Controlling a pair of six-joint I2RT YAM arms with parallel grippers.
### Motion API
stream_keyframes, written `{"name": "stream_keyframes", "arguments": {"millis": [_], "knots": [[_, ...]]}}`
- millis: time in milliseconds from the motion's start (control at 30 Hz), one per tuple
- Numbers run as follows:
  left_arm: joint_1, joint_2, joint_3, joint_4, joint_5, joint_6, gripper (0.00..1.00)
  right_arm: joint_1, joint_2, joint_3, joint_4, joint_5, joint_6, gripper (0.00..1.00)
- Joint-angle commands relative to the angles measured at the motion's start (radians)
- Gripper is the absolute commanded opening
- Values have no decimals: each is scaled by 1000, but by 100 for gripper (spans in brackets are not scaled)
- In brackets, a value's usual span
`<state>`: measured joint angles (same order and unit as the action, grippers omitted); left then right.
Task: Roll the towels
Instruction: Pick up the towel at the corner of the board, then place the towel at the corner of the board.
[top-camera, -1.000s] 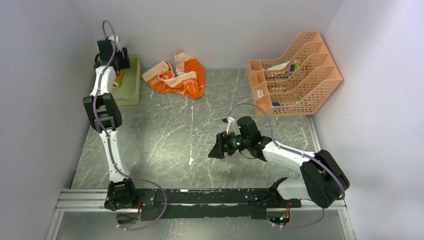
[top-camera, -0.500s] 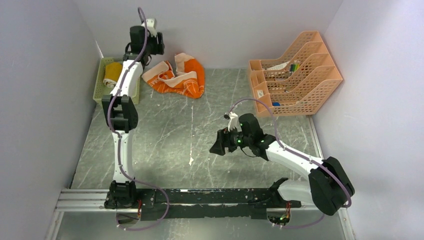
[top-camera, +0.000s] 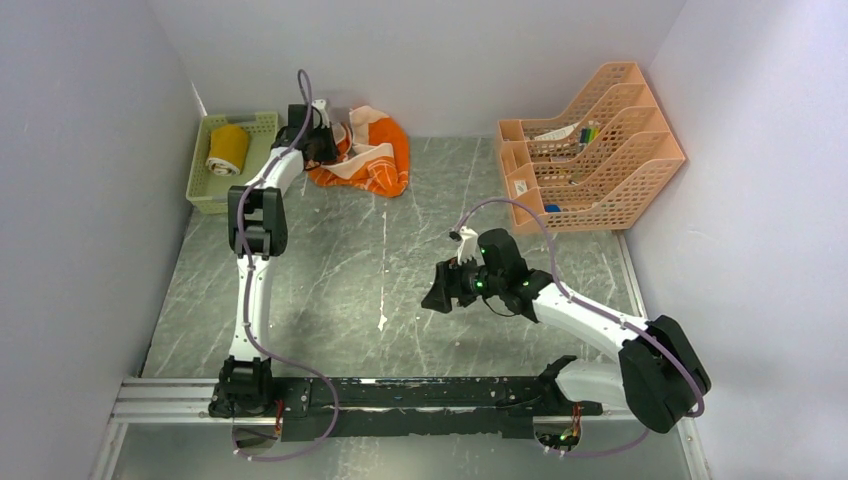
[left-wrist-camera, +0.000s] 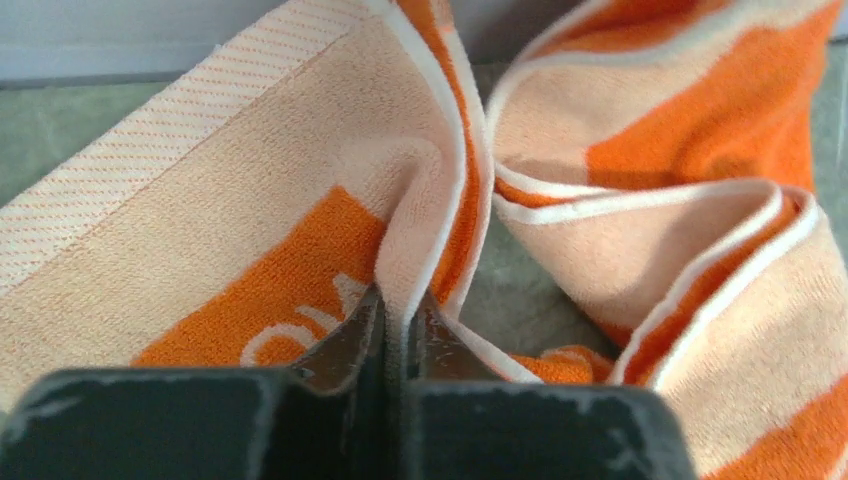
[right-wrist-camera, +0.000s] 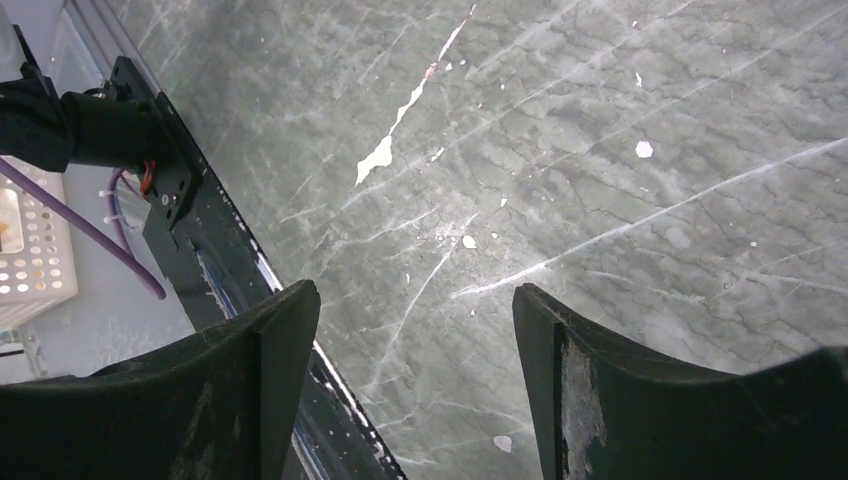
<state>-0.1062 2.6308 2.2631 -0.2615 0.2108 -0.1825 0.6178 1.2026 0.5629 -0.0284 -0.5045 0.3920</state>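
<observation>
Now the left gripper (left-wrist-camera: 398, 315) pinches a raised fold of the orange towel (top-camera: 378, 160), crumpled at the far edge of the table (top-camera: 330, 270); we should drag it mid-table and flatten it before rolling. Right gripper (right-wrist-camera: 410, 300) gapes empty

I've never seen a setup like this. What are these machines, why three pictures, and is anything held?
These are two robot arms bolted at the near edge of a grey table. The wide picture looks down from above; the other two come from a camera on each wrist, showing that arm's own two fingers. The left gripper is pinched shut on a fold of the orange towel at the back. The right gripper hovers open over the table, holding nothing. A rolled yellow towel lies in the green basket; a peach file rack stands at the right.
</observation>
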Motion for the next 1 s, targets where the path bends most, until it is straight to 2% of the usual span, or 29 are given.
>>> {"name": "stream_keyframes", "arguments": {"millis": [0,33,167,367,533,600,633,667,700,733,767,800,833,967], "knots": [[-7,-37,-7,-35,200,-14,7,7,-29,32,-22,12,6,72],[-7,-83,-29,-39,223,-2,7,9,-34,35,-28,13,5,72],[-18,-513,-393,191,198,-49,7,10,-67,46,-62,48,-13,72],[-79,-1064,-617,175,71,-77,7,11,-96,107,-73,99,-41,72],[-111,-1524,-987,155,-61,-158,7,14,-110,179,-22,158,-40,72],[-112,-1675,-1108,77,-155,-194,8,15,-110,196,4,186,-34,72],[-111,-1731,-1159,27,-207,-196,15,15,-109,195,21,196,-33,72],[-110,-1779,-1217,-17,-266,-199,31,16,-109,186,37,209,-29,72],[-110,-1813,-1269,-55,-313,-198,51,17,-110,171,63,219,-24,73],[-110,-1837,-1311,-100,-356,-197,60,19,-110,149,96,226,-17,75],[-110,-1856,-1350,-130,-383,-196,69,19,-110,124,130,234,-6,80],[-109,-1865,-1380,-152,-399,-197,78,20,-109,99,167,239,8,96],[-109,-1872,-1406,-164,-407,-200,81,20,-103,71,209,240,26,100],[-104,-1851,-1442,-191,-446,-188,85,47,-41,21,320,191,42,100]]}}
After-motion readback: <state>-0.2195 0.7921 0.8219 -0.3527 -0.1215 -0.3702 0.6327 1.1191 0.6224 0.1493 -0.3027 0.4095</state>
